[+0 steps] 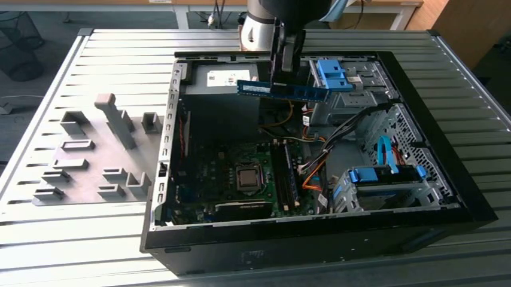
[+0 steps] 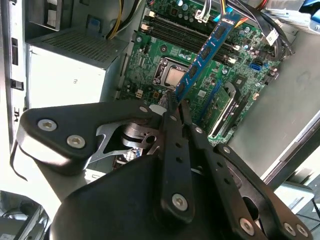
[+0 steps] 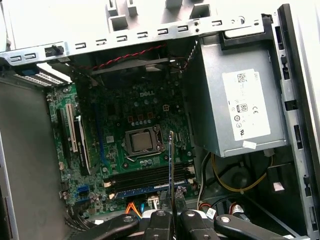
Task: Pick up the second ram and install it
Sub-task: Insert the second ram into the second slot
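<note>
My gripper (image 1: 284,82) is shut on the second ram (image 1: 281,89), a slim blue-green board with a white sticker. It hangs level in the air over the open computer case (image 1: 471,203), near the power supply (image 1: 219,78). In the second wrist view the ram (image 2: 207,50) sticks out from the fingertips (image 2: 176,102) over the motherboard (image 2: 165,55). In the first wrist view the ram (image 3: 171,170) shows edge-on, above the memory slots (image 3: 150,177) beside the processor socket (image 3: 142,141). One slot holds another blue board (image 3: 145,189).
Grey fixture blocks (image 1: 96,155) stand on the slatted table (image 1: 72,239) at the exterior view's left of the case. Bright blue drive-bay clips (image 1: 331,75) sit inside the case at the exterior view's right. Orange and black cables (image 1: 319,161) run beside the slots.
</note>
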### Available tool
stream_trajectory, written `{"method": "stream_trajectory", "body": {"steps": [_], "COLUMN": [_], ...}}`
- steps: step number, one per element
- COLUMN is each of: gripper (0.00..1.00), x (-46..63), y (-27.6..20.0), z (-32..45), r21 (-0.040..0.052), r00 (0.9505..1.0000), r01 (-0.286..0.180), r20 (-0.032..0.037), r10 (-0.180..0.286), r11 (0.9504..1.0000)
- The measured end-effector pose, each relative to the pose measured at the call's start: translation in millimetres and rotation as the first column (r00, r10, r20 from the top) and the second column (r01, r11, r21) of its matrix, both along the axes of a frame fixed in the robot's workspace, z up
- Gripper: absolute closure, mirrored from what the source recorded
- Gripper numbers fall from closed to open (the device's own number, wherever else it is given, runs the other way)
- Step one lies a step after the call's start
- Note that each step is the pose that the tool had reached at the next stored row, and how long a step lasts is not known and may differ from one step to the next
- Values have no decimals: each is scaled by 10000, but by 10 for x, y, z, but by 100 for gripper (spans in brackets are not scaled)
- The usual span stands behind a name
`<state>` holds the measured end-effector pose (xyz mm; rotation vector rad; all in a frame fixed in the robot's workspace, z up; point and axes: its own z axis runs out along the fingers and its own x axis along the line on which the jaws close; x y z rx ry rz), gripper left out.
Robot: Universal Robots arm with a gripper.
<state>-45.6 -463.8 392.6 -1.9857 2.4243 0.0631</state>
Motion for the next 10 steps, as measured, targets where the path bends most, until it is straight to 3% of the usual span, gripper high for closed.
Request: {"method": "stream_trajectory", "body": {"steps": [10], "gripper": [86], "x": [0], "y": [0], "z": [0], "r21": [-1], "r00": [9999], "r01": [105], "r20": [0], "r10": [-105], "r11": [9999]}}
